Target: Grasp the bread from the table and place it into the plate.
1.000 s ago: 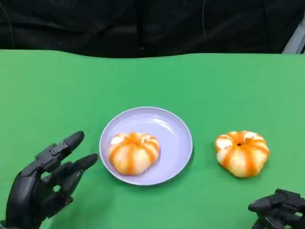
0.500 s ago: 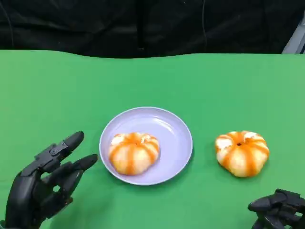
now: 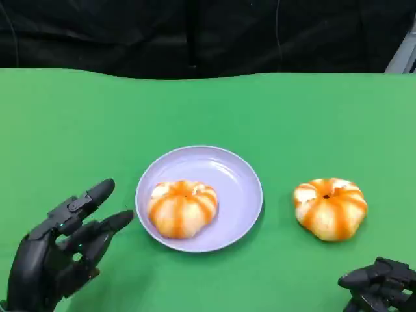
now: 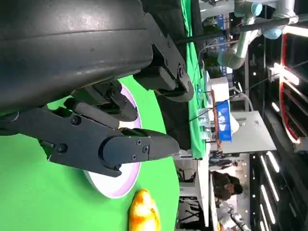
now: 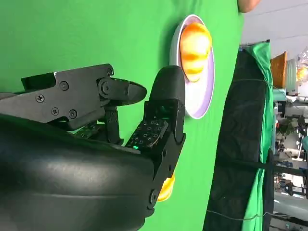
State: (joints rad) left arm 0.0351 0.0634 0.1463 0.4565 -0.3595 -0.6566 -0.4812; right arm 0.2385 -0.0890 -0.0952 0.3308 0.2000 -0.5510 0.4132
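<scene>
A lilac plate (image 3: 237, 179) sits at the table's middle with a round orange-striped bread (image 3: 182, 208) in its left half. A second such bread (image 3: 330, 208) lies on the green cloth to the right of the plate. My left hand (image 3: 62, 250) hovers at the lower left, fingers spread toward the plate, holding nothing. My right hand (image 3: 380, 286) is low at the lower right, just nearer than the second bread and apart from it, also holding nothing. In the right wrist view, the plate (image 5: 204, 98) and its bread (image 5: 194, 45) lie beyond my right hand (image 5: 144, 120), and the second bread (image 5: 166, 188) peeks out behind it.
Green cloth (image 3: 292, 123) covers the table, with open room behind and on both sides of the plate. A black backdrop (image 3: 195, 32) runs along the far edge. The left wrist view shows my left hand (image 4: 110, 125) beside the plate (image 4: 113, 185), with people and equipment far off.
</scene>
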